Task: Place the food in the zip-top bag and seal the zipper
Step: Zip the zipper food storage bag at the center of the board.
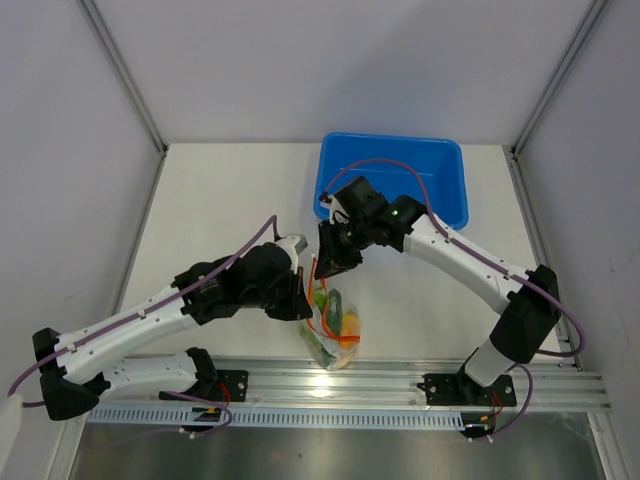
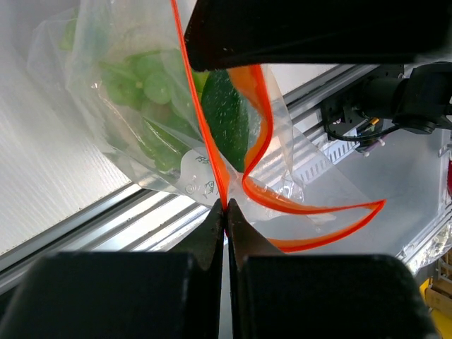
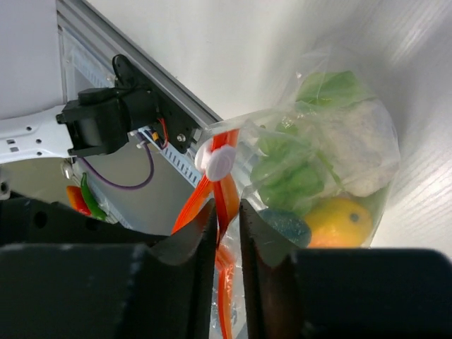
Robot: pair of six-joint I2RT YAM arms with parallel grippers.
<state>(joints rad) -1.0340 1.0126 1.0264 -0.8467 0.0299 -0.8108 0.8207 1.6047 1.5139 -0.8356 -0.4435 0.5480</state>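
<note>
Locate the zip-top bag at lower centre of the overhead view, between the two hands. The left hand is clenched on the zipper. The right hand straddles the same strip just below its white slider; you cannot tell whether its fingers press it. Inside the bag are the cucumber, pea cluster, mango and cauliflower. The bag sits over the white surface, near the aluminium rail. A blue bin stands at upper centre. Grey panels wall the cell. Small print on the bag is too blurred to read.
</note>
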